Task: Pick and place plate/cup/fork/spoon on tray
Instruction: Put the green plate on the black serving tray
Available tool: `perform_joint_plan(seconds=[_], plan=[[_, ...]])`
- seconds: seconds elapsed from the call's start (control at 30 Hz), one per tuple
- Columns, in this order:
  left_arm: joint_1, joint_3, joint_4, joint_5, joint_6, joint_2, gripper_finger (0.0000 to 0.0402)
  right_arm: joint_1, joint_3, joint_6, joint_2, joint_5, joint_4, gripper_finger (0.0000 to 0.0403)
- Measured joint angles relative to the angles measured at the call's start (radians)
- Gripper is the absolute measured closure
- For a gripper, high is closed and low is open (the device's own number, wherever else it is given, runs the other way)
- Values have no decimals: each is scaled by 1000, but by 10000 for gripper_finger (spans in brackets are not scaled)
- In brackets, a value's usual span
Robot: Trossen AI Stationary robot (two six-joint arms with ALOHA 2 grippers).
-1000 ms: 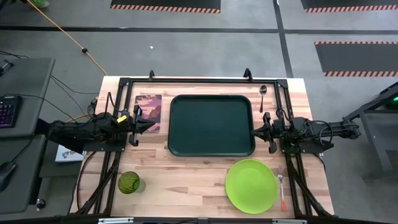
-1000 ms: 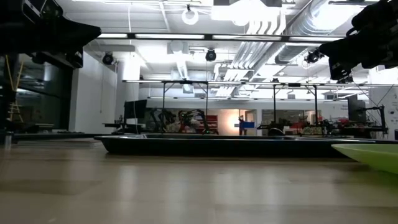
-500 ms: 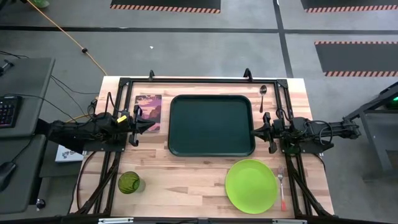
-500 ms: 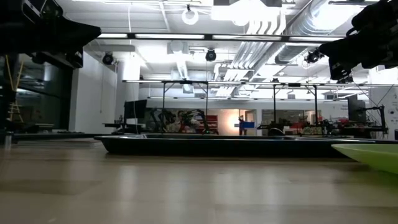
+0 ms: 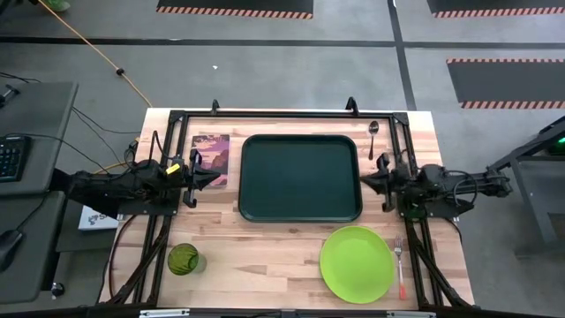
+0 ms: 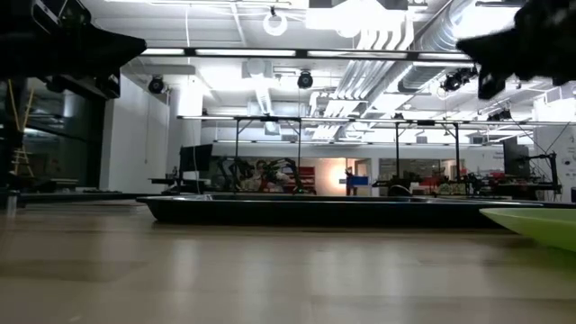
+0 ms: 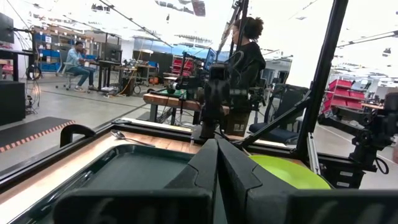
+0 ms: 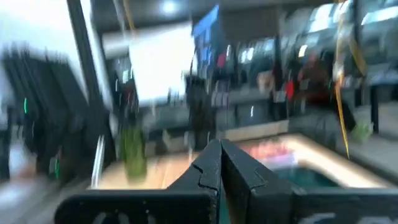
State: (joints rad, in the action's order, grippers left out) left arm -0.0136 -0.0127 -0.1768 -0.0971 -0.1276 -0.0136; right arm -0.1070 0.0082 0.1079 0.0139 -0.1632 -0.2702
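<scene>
Level, both closed: left end effector (image 5: 212, 177), right end effector (image 5: 364, 179), flanking tray (image 5: 300, 177).

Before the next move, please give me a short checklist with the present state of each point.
1. Tray empty, ready to receive items: ok.
2. Plate flat on the table, nothing on it: ok.
3. Fork beside the plate and apart from it: ok.
4. Spoon reachable past the tray's far right corner: ok.
5. Cup upright near the left front edge: ok.
6. Right gripper and left gripper holding nothing, jaws shut: ok.
</scene>
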Motion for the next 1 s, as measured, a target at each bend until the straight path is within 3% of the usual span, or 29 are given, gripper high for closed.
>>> perform_joint_plan(seconds=[0.17, 0.27, 0.4, 0.53, 0.63, 0.7, 0.83, 1.0], plan=[[0, 0, 0, 0, 0, 0, 398, 2, 0, 25, 91, 41, -382, 402], [0, 0, 0, 0, 0, 0, 398, 2, 37, 78, 209, 59, -373, 398], [0, 0, 0, 0, 0, 0, 398, 2, 184, 107, 358, 19, -113, 363], [0, 0, 0, 0, 0, 0, 398, 2, 432, 257, 493, 2, 442, 302], [0, 0, 0, 0, 0, 0, 398, 2, 581, 418, 600, 96, 833, 259], [0, 0, 0, 0, 0, 0, 398, -3, 622, 543, 658, 162, 993, 239], [0, 0, 0, 0, 0, 0, 398, -58, 592, 742, 718, 210, 1100, 223], [0, 0, 0, 0, 0, 0, 398, -161, 469, 935, 741, 295, 1040, 222]])
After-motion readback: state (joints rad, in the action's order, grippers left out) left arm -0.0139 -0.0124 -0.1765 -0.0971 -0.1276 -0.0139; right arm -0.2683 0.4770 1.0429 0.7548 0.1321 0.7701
